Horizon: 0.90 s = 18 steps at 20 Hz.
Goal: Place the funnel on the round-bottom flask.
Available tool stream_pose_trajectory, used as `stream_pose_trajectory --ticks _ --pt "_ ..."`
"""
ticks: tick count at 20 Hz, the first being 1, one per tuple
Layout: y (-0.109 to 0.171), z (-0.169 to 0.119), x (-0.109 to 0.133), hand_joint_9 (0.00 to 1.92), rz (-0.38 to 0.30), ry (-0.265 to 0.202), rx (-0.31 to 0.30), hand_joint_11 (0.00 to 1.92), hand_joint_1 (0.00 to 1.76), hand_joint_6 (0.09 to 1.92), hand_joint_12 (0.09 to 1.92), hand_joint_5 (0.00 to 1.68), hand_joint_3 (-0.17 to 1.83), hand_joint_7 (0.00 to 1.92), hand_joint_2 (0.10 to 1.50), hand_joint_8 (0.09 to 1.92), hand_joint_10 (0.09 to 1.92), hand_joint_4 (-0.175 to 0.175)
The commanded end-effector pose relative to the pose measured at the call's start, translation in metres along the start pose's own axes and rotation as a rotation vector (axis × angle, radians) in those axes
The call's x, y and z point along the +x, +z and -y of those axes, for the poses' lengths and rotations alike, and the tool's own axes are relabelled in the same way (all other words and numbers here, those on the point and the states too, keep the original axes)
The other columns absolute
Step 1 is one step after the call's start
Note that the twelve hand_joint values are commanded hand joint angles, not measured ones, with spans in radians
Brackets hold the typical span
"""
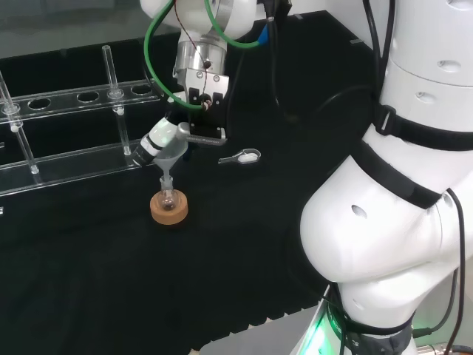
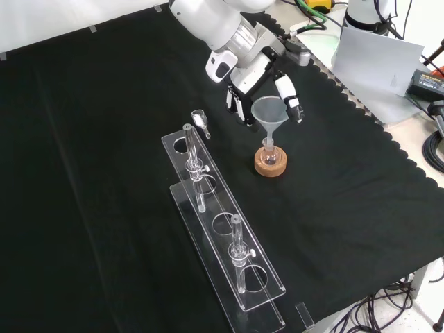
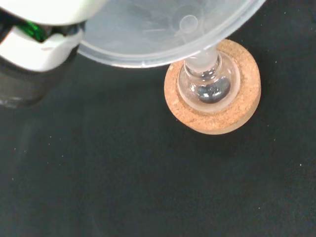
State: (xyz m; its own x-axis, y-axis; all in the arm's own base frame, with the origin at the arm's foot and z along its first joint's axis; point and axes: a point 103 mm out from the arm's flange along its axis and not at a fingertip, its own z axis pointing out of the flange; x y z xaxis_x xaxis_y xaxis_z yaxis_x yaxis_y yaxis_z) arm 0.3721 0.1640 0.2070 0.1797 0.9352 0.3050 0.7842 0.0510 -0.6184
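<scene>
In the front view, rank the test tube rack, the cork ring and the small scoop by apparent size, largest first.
1. Test tube rack, by far the largest.
2. Cork ring.
3. Small scoop, though it lies farther from the camera, so the last two are less certain.

Apart from the printed label on the black box at the right edge of the front view, no readable text, label, brand mark, number or sign is seen in any of the three views. No graduations or markings can be made out on the clear funnel (image 2: 268, 111) or on the round-bottom flask (image 3: 209, 84). The cork ring (image 3: 244, 103) is plain and unprinted. No lettering is found on the clear tube rack (image 2: 225, 229), and none is shown on the black cloth of the worktop (image 2: 104, 173).
</scene>
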Motion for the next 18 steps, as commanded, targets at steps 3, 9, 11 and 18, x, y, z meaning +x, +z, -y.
stream_pose_trajectory --ticks 3,9,11,18 --pt "0.009 -0.001 -0.004 1.32 0.004 0.003 0.012 0.56 0.97 0.53 1.32 1.06 0.70 1.37 0.51 0.27 0.15 -0.028" --pt "0.015 -0.002 -0.005 1.32 0.003 0.004 0.015 0.56 0.97 0.53 1.32 1.06 0.70 1.37 0.51 0.27 0.15 -0.029" --pt "0.017 -0.003 -0.004 1.32 0.009 -0.007 0.008 0.56 0.97 0.53 1.32 1.06 0.70 1.37 0.51 0.27 0.15 -0.029" --pt "0.016 -0.007 -0.006 1.32 0.006 -0.026 0.003 0.56 0.97 0.53 1.32 1.06 0.70 1.37 0.51 0.27 0.15 -0.029"
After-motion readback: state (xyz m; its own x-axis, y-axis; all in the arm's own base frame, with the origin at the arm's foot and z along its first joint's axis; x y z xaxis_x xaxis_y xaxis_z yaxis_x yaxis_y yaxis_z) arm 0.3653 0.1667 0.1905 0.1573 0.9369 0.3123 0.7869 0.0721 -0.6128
